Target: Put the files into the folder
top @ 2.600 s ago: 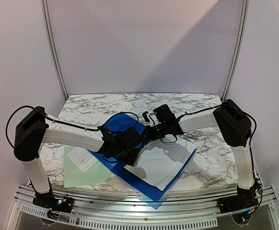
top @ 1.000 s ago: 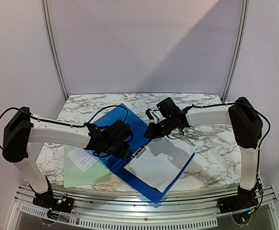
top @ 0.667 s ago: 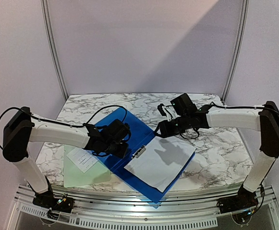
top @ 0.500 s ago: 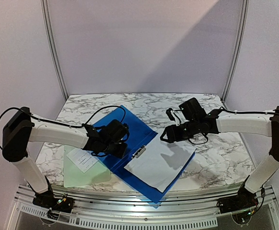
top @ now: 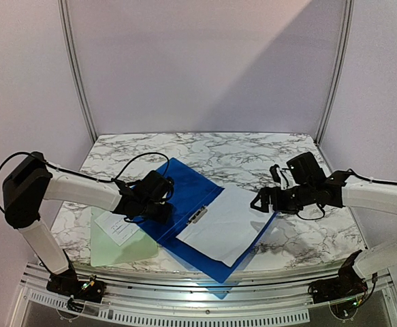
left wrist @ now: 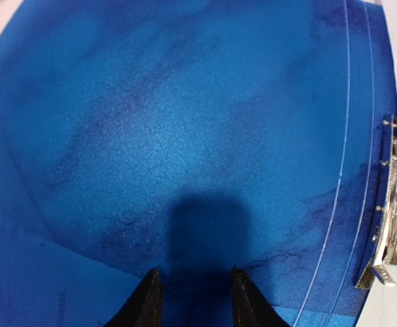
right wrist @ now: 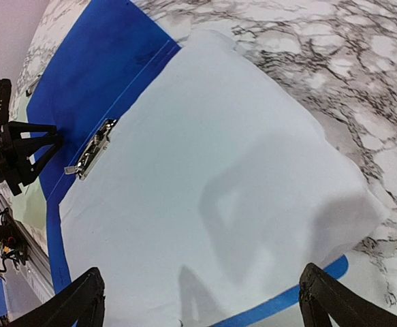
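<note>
Folder [top: 184, 187] open on table [top: 218, 146], large sheet [top: 222, 221] on its right half — clip [top: 197, 216] at the spine, printed slip [top: 116, 226] left of folder, atop a mat [top: 120, 251].

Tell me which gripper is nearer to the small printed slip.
Left. The left gripper is over the folder's open cover, close beside the slip; the right gripper is across the folder, at the large sheet's far edge.

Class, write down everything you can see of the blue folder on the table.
The blue folder lies open and flat on the marble table, turned diagonally. It looks like glossy plastic, with fold lines along its spine and a metal clip there. A large white sheet covers its right half, leaving a blue strip along the near edge. The left gripper is open over the bare left half; contact cannot be told.
</note>
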Available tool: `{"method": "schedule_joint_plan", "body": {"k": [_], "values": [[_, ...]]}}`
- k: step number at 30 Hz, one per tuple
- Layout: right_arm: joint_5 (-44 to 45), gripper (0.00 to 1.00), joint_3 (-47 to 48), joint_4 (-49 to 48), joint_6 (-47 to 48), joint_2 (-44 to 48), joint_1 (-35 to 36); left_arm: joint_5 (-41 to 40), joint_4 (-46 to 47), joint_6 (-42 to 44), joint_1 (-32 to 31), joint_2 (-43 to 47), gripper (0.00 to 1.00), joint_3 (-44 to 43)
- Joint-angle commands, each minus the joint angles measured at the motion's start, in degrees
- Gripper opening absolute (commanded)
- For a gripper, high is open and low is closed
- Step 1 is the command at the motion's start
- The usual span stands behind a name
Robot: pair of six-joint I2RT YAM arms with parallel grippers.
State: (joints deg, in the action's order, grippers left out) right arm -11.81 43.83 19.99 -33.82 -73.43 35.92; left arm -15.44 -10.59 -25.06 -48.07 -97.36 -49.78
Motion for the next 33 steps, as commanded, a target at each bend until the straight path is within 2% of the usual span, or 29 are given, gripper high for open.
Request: {"method": "schedule_joint_plan", "body": {"k": [1, 15, 19, 25, 33], "values": [[-0.79, 0.99, -3.56, 1.41, -4.25, 3.75, -1.90, 1.85, 2.70, 0.45, 1.29, -0.78, 0.35, 2.14], [-4.17, 0.98, -10.58, -4.35, -12.14, 6.67, -2.77, 2.71, 4.39, -0.34, 1.49, -1.25, 0.33, 4.59], [-8.51, 0.88, -15.60, -13.02, -16.50, 6.96, -2.78, 3.04, 4.61, -0.54, 1.49, -1.10, 0.33, 4.98], [-13.39, 0.58, -21.16, -26.31, -23.11, 6.72, -2.78, 2.96, 4.73, -0.75, 1.51, -0.72, 0.33, 5.56], [-16.48, 0.41, -24.22, -35.09, -26.99, 5.02, -2.43, 3.33, 5.32, -1.25, 1.49, -0.35, 0.33, 6.19]]}}
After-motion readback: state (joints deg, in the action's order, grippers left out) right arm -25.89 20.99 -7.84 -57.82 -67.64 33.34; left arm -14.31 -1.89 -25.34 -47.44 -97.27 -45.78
